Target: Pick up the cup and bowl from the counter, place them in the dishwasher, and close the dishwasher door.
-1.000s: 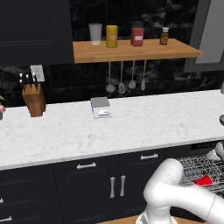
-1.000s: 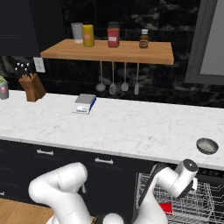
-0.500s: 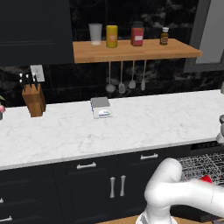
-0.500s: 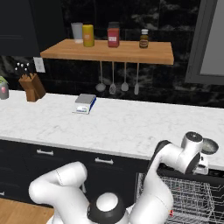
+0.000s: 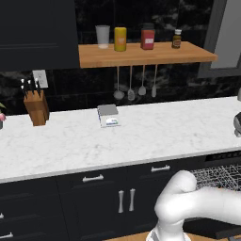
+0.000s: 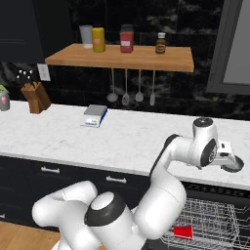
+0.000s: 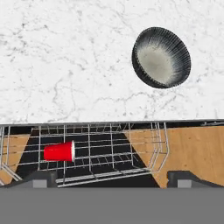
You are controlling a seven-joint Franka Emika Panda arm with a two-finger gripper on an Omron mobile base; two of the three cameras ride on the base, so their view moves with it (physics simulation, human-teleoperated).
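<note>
Counter (image 7: pixel 65 57) beneath me, dishwasher (image 7: pixel 109 148) rack pulled out below its edge — the cup (image 7: pixel 59 152) lies inside on its side, done. The bowl (image 7: pixel 161 57) sits on marble, untouched. My pincer (image 7: pixel 111 177) hovers open, empty — door unclosed.

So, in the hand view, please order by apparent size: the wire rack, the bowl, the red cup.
1. Wire rack, widest, spanning most of the frame.
2. Bowl, on the counter.
3. Red cup, lying in the rack; it is lower, farther from the camera, so its true size against the bowl is unsure.
</note>
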